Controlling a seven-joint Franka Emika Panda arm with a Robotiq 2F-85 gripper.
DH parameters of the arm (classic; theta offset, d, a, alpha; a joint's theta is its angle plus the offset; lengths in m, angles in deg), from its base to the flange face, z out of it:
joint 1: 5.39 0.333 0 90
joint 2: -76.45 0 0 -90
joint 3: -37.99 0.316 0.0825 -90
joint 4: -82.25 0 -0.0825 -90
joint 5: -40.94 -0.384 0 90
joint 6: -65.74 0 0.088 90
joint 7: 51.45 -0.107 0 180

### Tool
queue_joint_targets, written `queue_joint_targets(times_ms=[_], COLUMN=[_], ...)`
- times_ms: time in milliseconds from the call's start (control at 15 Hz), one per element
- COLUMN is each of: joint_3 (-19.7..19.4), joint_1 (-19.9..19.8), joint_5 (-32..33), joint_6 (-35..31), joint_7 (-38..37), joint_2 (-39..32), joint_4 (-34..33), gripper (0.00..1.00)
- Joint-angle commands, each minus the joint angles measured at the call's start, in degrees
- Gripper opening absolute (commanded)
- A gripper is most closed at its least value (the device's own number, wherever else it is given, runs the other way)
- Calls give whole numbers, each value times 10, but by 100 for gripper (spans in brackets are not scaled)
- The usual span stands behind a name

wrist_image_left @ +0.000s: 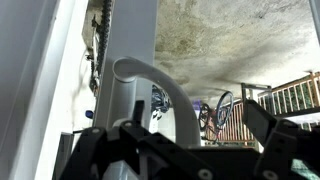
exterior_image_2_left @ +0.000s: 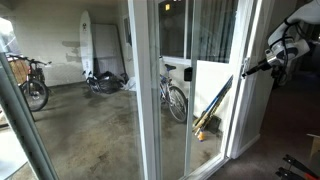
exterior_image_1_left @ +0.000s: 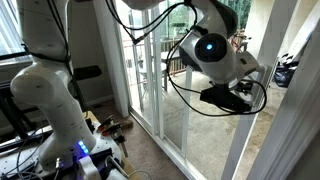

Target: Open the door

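Gripper [wrist_image_left: 182, 138] jaws spread, 1 grey handle [wrist_image_left: 140, 78] btwn, on 1 door [wrist_image_left: 132, 30].

One robot arm [exterior_image_1_left: 50, 100] in here, with one hand [exterior_image_1_left: 232, 98]. One sliding door [wrist_image_left: 135, 30], with one curved grey handle [wrist_image_left: 140, 68] on it. Past the glass I count two upright bikes: a bicycle [exterior_image_2_left: 30, 82] farther off and a nearer bicycle [exterior_image_2_left: 175, 98]. One white surfboard [exterior_image_2_left: 88, 45].

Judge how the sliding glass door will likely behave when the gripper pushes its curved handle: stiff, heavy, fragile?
The door is a full-height framed pane, so probably heavy and rigid, sliding rather than flexing. Its handle looks a solid loop, unlikely to bend. Being glass, it may crack if struck.
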Motion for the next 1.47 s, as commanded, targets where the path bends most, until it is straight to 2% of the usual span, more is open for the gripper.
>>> queue_joint_targets(times_ms=[0,733,1400], joint_3=[3,15,29], joint_1=[6,34,71], joint_5=[-33,-83,-154], joint_6=[-11,-19,-79], joint_7=[36,115,199], joint_2=[7,18,37], joint_4=[5,28,58], gripper=[100,100,100])
